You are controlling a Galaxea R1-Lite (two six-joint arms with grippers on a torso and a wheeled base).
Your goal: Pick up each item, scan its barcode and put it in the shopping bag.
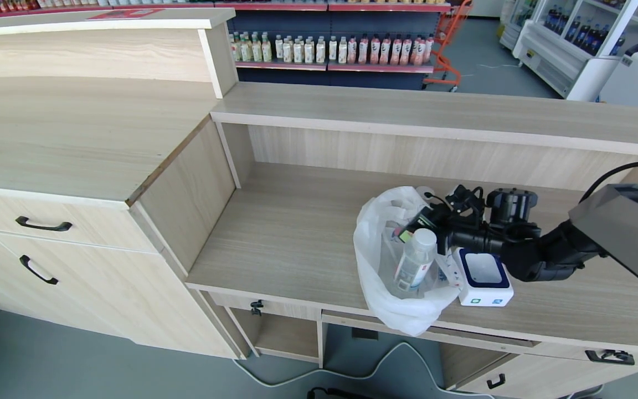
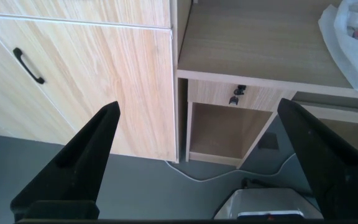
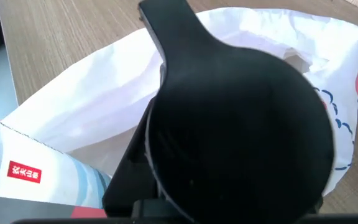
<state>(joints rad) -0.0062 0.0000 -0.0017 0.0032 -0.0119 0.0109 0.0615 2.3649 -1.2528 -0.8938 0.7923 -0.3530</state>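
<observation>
A white shopping bag (image 1: 377, 244) stands open on the lower counter, near its front edge. A clear bottle (image 1: 416, 257) with a white cap and a red-and-white label leans inside it. My right gripper (image 1: 420, 220) hangs over the bag's mouth, shut on a black item (image 3: 241, 124) with a rounded body that hides the fingers in the right wrist view. The bag (image 3: 104, 106) and bottle (image 3: 36, 180) lie beneath it. The white, blue-rimmed scanner (image 1: 482, 277) sits right beside the bag. My left gripper (image 2: 197, 155) is open and empty, low beside the counter, above the floor.
A raised wooden ledge (image 1: 435, 113) runs behind the lower counter (image 1: 297, 233), and a taller cabinet (image 1: 75, 133) with black drawer handles stands to the left. An open nook (image 2: 229, 134) lies under the counter. A cable (image 1: 352, 366) trails across the floor.
</observation>
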